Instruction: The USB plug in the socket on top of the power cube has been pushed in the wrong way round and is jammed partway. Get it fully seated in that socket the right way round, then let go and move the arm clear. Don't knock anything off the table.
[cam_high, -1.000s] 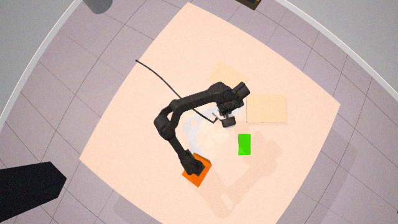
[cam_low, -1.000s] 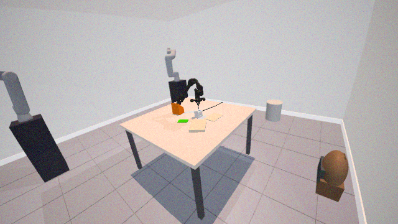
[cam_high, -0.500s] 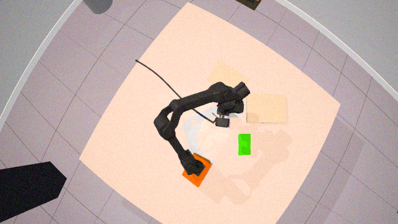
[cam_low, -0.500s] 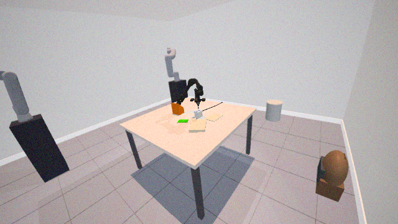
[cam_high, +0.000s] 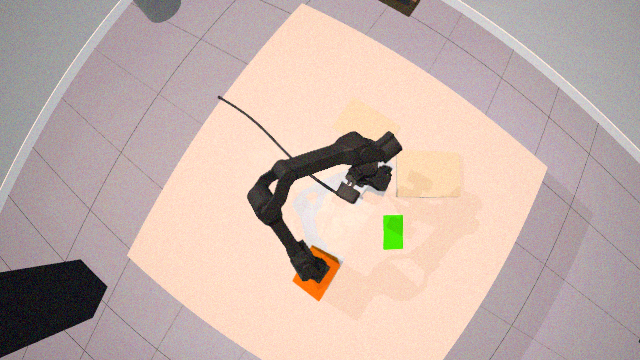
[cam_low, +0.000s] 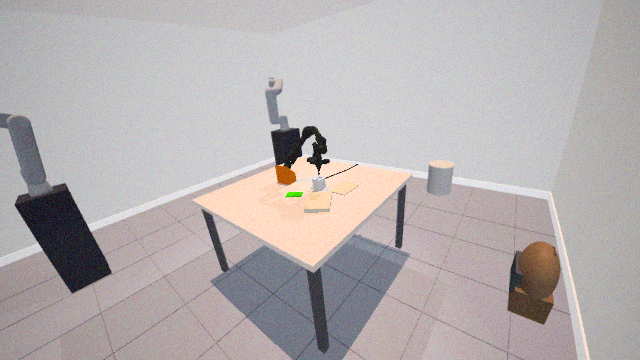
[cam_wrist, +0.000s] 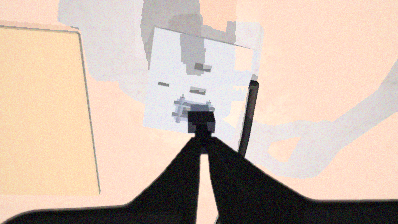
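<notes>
The white power cube (cam_wrist: 210, 60) (cam_low: 318, 185) stands on the table (cam_high: 225, 225) (cam_low: 310, 240), with sockets on its top face. My gripper (cam_wrist: 203, 144) (cam_high: 369, 176) (cam_low: 317, 169) hangs straight above it and is shut on the dark USB plug (cam_wrist: 201, 121). The plug sits over the grey socket at the near edge of the cube's top; I cannot tell how deep it is. The black cable (cam_wrist: 248, 115) (cam_high: 260, 125) (cam_low: 341, 173) runs from beside the cube across the table to its edge. In the overhead view the arm hides the cube and plug.
A thick tan block (cam_high: 430, 172) (cam_low: 318, 202) lies close beside the cube. A thin tan pad (cam_high: 365, 117) (cam_low: 345, 188) and a green block (cam_high: 393, 231) (cam_low: 294, 194) lie nearby. The arm stands on an orange base (cam_high: 320, 289) (cam_low: 285, 175).
</notes>
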